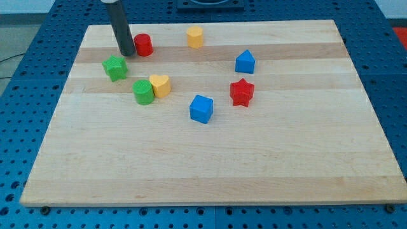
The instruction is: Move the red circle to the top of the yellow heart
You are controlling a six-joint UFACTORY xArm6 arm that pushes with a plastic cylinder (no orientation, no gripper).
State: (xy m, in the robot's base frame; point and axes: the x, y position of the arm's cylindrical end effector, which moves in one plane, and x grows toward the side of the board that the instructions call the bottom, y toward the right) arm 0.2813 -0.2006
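The red circle stands near the view's top left of the wooden board. My tip rests on the board just to the left of the red circle, touching or nearly touching it. The yellow heart lies below and slightly right of the red circle, pressed against a green circle on its left. The rod rises from the tip to the view's top edge.
A green star sits just below my tip. A yellow hexagon is at the top middle. A blue triangle block, a red star and a blue cube lie to the right of the heart.
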